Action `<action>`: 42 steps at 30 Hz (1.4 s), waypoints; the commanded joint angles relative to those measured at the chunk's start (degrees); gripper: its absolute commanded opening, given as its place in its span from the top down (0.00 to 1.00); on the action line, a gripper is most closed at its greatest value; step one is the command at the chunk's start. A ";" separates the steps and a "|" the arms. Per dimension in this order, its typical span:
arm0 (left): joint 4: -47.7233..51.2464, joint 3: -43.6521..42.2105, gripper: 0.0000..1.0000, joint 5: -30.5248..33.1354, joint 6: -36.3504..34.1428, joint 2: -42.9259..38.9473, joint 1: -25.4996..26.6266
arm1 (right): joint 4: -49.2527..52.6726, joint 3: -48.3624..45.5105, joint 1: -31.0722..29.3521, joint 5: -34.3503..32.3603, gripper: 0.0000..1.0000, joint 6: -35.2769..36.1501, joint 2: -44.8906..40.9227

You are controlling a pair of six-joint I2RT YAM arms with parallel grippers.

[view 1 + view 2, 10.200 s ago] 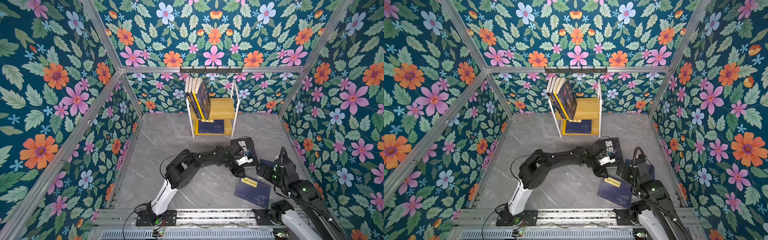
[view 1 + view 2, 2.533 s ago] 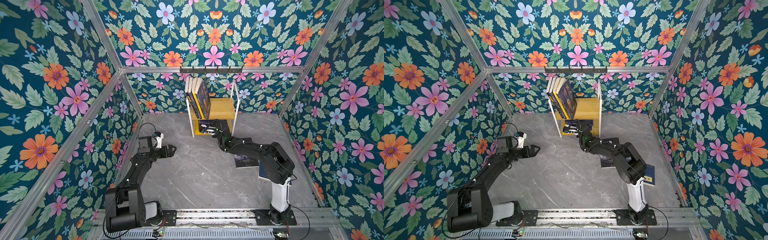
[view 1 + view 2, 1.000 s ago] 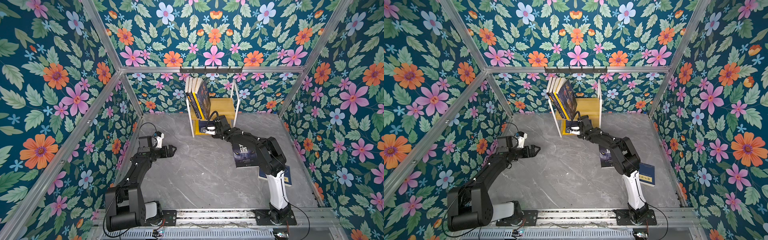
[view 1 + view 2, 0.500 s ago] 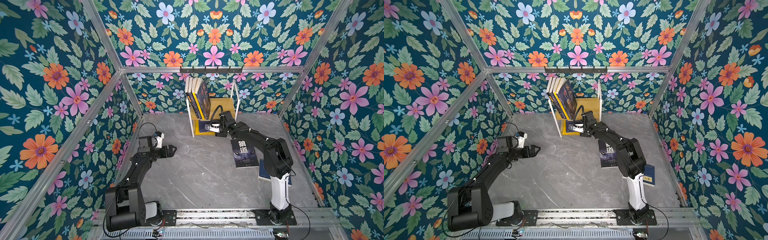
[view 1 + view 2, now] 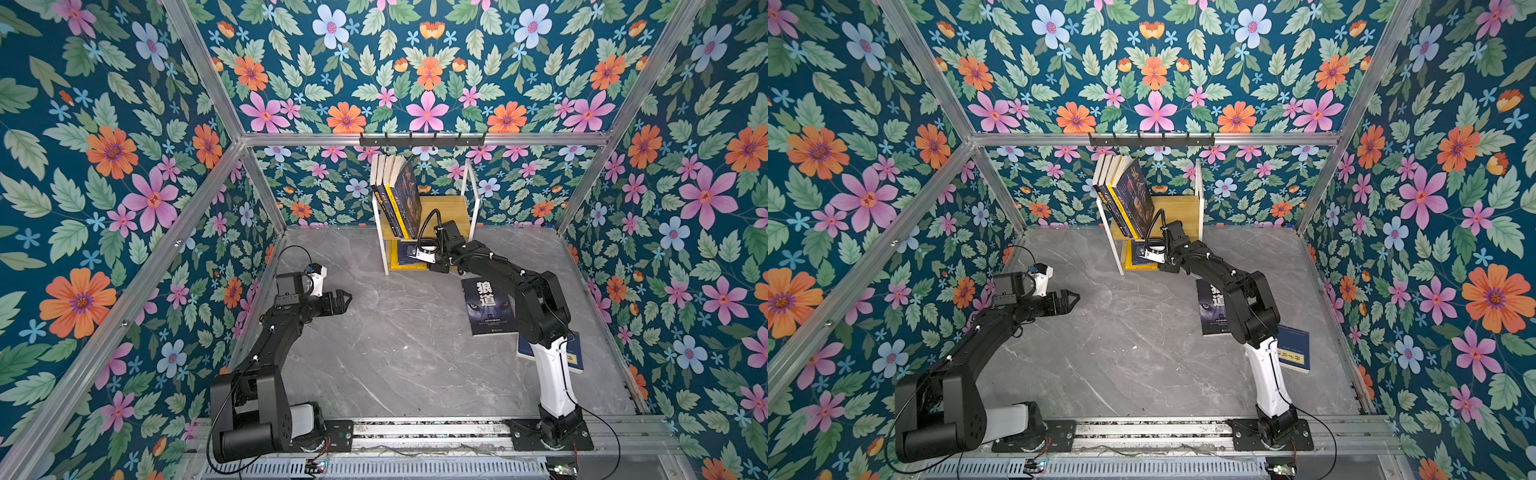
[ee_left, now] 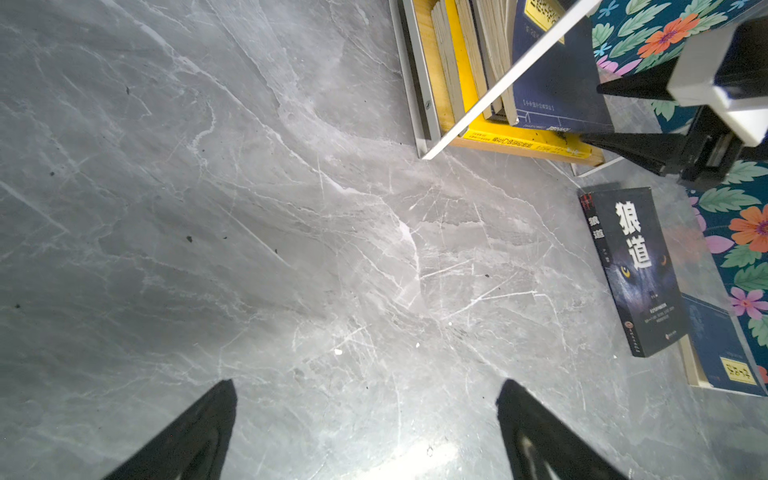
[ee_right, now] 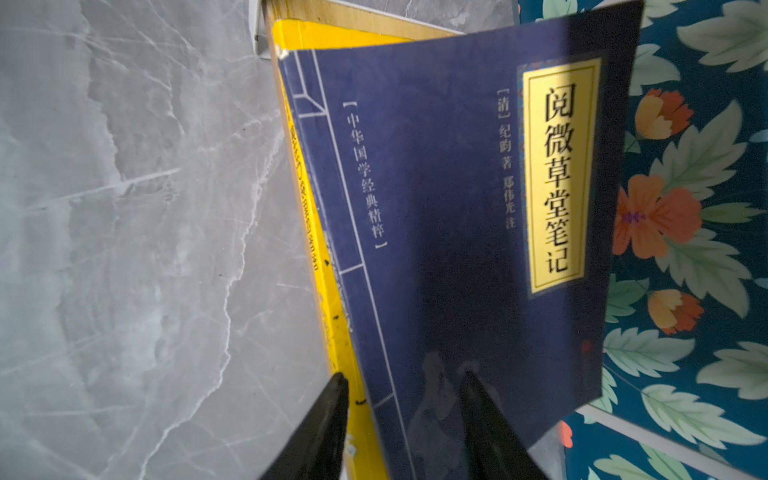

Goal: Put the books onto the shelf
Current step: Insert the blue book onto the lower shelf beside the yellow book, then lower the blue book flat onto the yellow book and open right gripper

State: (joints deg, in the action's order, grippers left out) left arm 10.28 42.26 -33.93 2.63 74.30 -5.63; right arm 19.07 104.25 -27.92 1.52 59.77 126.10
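Presently the right gripper (image 7: 405, 382) is hovering at the lower tier of the shelf (image 5: 446, 208). Its fingers are standing apart astride the near edge of a navy book (image 7: 436, 187), which is lying on a yellow book (image 7: 324, 37); whether they are pinching it cannot be told. Above the gripper, several books (image 5: 395, 191) are leaning on the upper tier. To the right of its wrist, a wolf-eye book (image 5: 488, 305) and a second navy book (image 5: 1293, 347) are lying on the grey tabletop (image 6: 249, 208). Well apart from all of these, the left gripper (image 5: 347, 300) is hovering with its fingers spread wide, gripping nothing.
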 commanded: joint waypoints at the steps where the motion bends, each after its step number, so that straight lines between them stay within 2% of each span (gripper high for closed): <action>1: -0.45 0.39 0.00 0.05 -0.44 0.14 -0.09 | -1.41 0.71 0.24 1.00 0.56 -1.35 0.36; 15: -0.60 0.16 0.00 0.16 -0.44 0.11 -0.29 | -4.22 1.02 0.67 -0.96 0.64 -1.24 1.16; 20: -0.71 0.12 0.00 -0.22 -0.30 -0.04 -0.34 | -3.34 1.57 0.54 0.83 0.64 -2.02 1.09; 26: -0.79 -0.05 0.00 -0.30 -0.27 -0.19 -0.34 | -3.10 1.27 -0.52 2.04 0.52 -2.46 0.85; 31: -0.97 -0.24 0.00 -0.25 -0.33 -0.30 -0.32 | -3.49 1.04 -2.02 4.44 0.46 -4.58 0.59; 42: -1.28 -0.52 0.00 -0.42 -0.17 -0.47 -0.29 | -5.51 4.91 -4.13 4.83 0.44 -10.43 3.94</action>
State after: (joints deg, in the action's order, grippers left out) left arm 9.85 41.82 -34.15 2.66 74.08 -5.89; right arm 15.97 108.33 -31.73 5.63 52.03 129.54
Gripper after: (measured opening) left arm 0.996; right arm 0.557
